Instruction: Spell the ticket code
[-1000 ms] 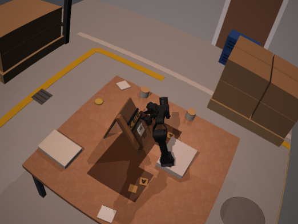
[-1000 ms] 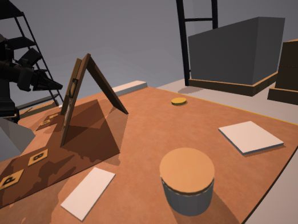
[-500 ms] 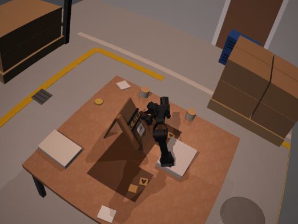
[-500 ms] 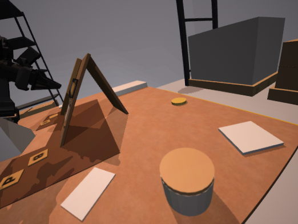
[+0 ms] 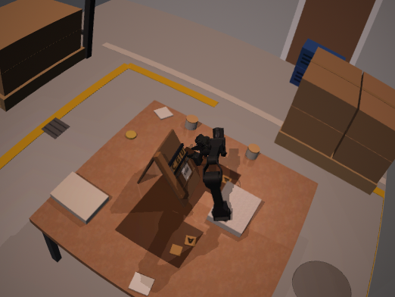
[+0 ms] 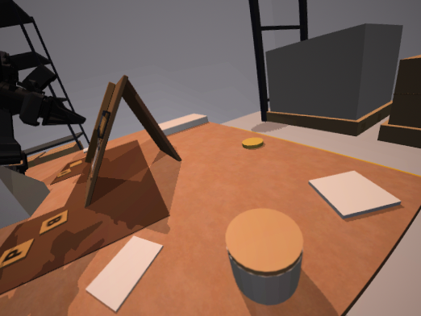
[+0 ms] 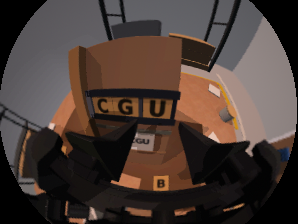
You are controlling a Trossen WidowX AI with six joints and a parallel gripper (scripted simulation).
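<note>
The board point(image 5: 165, 147) point(image 6: 117, 101) point(image 7: 135, 65) leans upright. Its dark-framed rail point(image 7: 135, 93) holds tiles reading C point(image 7: 102, 106), G point(image 7: 125, 107), U point(image 7: 157, 108). C and G sit close together at the left; a narrow dark gap separates G from U. The ticket point(image 5: 186, 171) point(image 7: 145, 142) below shows CGU, partly behind a finger. My gripper point(image 7: 158, 123) is open and empty, its fingertips just in front of the rail's lower edge, around U's position. A B tile point(image 6: 54, 222) point(image 7: 160, 183) and a P tile point(image 6: 17, 253) lie on the counter.
Two more tiles point(image 5: 191, 240) point(image 5: 175, 249) lie near the front. A white block point(image 5: 242, 208) is beneath the arm; another point(image 5: 79, 197) is at the left. Two lidded cans point(image 5: 191, 123) point(image 5: 253, 151), a yellow disc point(image 5: 131, 134) and white cards point(image 5: 163, 113) point(image 5: 141, 283) stand or lie around.
</note>
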